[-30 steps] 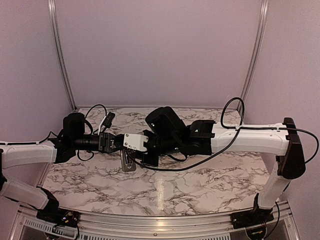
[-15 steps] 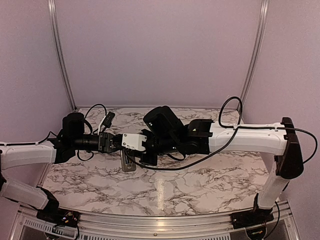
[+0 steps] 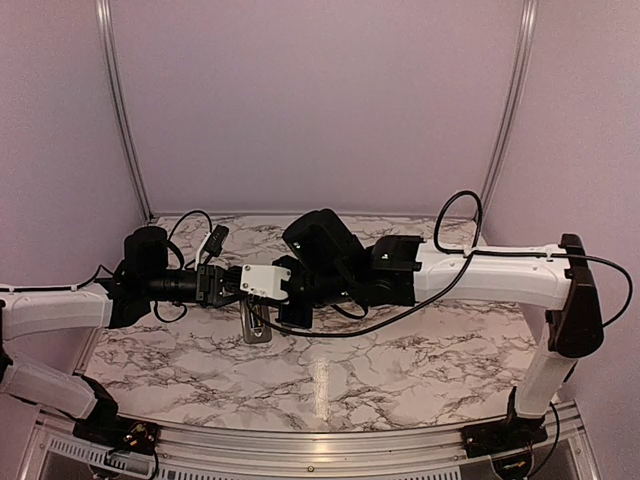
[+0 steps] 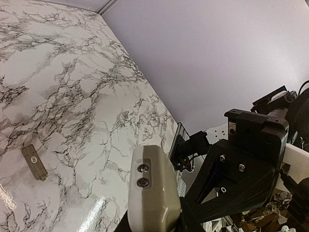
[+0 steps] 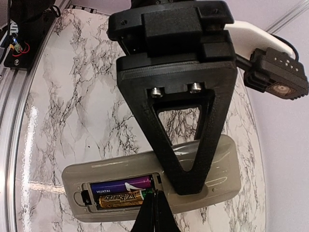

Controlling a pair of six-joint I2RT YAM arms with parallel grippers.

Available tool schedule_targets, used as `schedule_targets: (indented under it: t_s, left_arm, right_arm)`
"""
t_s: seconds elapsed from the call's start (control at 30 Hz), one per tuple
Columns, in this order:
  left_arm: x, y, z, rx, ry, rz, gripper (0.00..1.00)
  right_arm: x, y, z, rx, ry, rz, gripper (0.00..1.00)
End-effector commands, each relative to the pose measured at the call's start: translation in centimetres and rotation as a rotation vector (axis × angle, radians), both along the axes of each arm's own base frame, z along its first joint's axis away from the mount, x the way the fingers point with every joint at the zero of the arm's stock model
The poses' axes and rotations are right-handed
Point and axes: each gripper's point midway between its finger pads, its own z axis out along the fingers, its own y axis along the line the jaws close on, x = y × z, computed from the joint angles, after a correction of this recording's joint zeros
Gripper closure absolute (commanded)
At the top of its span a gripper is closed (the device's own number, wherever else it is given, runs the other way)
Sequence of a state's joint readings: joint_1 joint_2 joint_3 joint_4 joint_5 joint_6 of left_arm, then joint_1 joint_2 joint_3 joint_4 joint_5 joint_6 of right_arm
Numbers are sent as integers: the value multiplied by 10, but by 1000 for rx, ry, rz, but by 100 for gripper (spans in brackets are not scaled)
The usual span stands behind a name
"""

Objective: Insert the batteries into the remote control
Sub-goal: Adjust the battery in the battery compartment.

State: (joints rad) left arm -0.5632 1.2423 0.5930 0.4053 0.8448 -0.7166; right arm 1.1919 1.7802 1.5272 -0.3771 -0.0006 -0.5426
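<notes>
- The remote control (image 5: 106,169) is at lower centre of the right wrist view, grey back to the camera. The left fingers (image 5: 186,186) clamp it through its thickness. Both batteries (image 5: 120,192) lie in the open bay at its left end.
- The right fingers (image 5: 147,220) are closed together and empty, with the tip at the bay's right end.
- Risk, as we judge it: a push there could pry the gold cell up or twist the remote in the clamp (it hangs above the bench (image 5: 72,96)).
- We cannot tell whether the tip touches a cell, whether the cells are seated, or their polarity.
- A small grey bar (image 4: 34,162) at lower left of the left wrist view may be the cover.

Two batteries (image 5: 126,185), one remote control (image 5: 111,166), one cover (image 4: 34,162).
</notes>
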Motion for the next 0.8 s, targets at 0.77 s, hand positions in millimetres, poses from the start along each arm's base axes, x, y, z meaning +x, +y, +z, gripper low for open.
schedule_targets:
  t_s: [0.77]
  left_arm:
    - [0, -2, 38, -87, -123, -13, 100]
  right_arm:
    - [-7, 2, -20, -116, -39, -56, 98]
